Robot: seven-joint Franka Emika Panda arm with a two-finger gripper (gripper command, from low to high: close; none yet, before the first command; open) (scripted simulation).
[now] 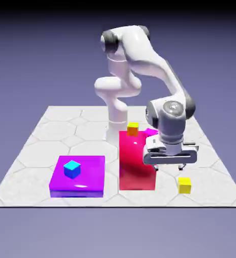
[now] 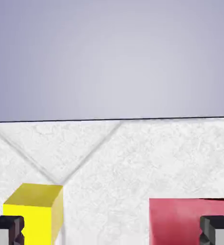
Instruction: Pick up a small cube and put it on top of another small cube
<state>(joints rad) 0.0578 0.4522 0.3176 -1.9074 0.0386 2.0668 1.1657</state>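
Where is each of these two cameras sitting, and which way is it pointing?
Exterior view: stands off across the table, a little above, facing the white arm, which shows from base to gripper.
Hand view: rides on the hand, looking along the gripper past the table's edge to the backdrop; only the two fingertips show, wide apart.
Shared: the yellow cube and the red block.

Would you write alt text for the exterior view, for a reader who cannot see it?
A white robot arm holds its open gripper above a table, near a small yellow cube. Beside it stands a tall red block; a cyan cube sits on a flat purple block.
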